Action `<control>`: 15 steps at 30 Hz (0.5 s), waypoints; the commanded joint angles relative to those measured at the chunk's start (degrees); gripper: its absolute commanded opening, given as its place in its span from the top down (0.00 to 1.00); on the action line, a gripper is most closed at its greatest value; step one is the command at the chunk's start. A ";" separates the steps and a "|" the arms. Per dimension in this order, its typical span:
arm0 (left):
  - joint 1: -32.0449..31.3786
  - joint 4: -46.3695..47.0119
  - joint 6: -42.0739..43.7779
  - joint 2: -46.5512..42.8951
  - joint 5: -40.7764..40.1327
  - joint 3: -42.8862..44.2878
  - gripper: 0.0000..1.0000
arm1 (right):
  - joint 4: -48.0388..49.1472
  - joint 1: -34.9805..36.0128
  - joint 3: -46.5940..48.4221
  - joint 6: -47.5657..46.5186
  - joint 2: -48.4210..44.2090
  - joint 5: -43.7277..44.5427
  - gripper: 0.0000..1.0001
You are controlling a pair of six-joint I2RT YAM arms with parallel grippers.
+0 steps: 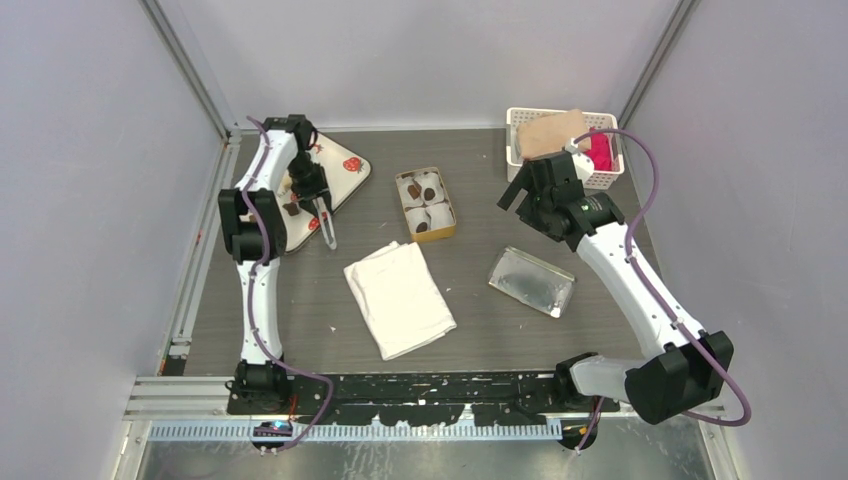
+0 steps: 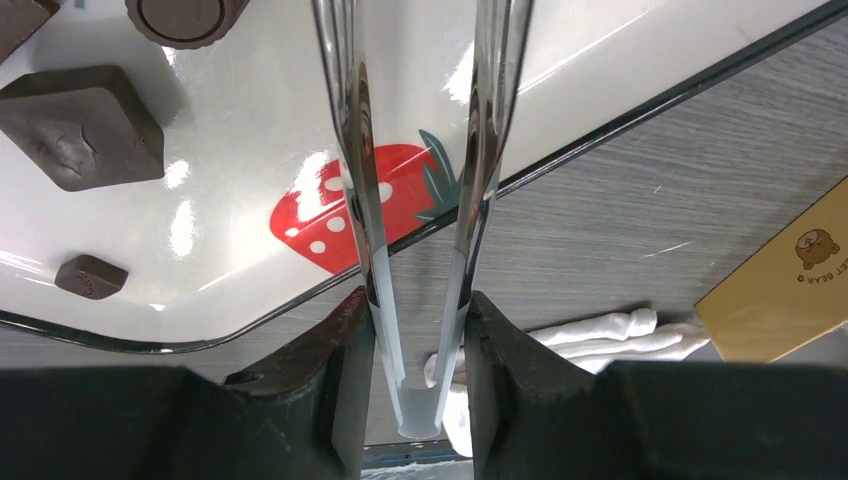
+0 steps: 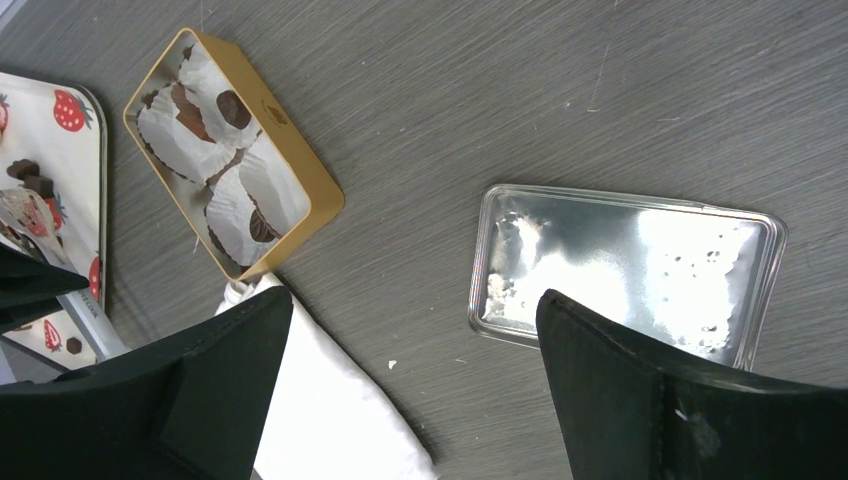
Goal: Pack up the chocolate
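Note:
Several dark-brown chocolates lie on the white strawberry tray (image 1: 340, 180) at the back left: a square one (image 2: 85, 125), a round one (image 2: 185, 15) and a small one (image 2: 90, 277). My left gripper (image 1: 308, 190) (image 2: 418, 300) is over the tray's near edge, shut on metal tongs (image 2: 355, 150). The tongs' arms are apart and empty, and their tips are out of the wrist view. The gold tin (image 1: 448, 215) (image 3: 320, 190) holds white paper cups, some with chocolates (image 3: 232, 108). My right gripper (image 1: 520, 190) (image 3: 412, 300) is open and empty, high above the table right of the tin.
A folded white cloth (image 1: 398, 297) (image 3: 330, 410) lies in front of the tin. A silver lid (image 1: 531, 281) (image 3: 620, 260) lies to the cloth's right. A white basket (image 1: 520, 120) with beige and pink things stands at the back right.

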 commanded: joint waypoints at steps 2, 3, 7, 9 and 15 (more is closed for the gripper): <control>0.41 -1.79 -0.77 0.20 0.93 3.30 0.63 | 0.87 -0.25 0.30 0.71 -2.08 1.10 0.03; 0.41 -1.73 -0.77 0.17 0.92 3.21 0.62 | 0.87 -0.22 0.30 0.71 -2.12 1.14 0.03; 0.41 -1.26 -0.45 0.37 0.74 3.58 0.54 | 0.83 -0.22 0.30 0.63 -2.16 1.04 0.03; 0.44 -1.33 -0.25 1.11 0.98 4.69 0.54 | 0.86 -0.21 0.25 0.62 -2.18 1.04 0.03; 0.53 -1.55 -1.24 2.99 1.86 6.75 0.54 | 0.62 -0.20 0.21 0.62 -2.47 1.25 0.03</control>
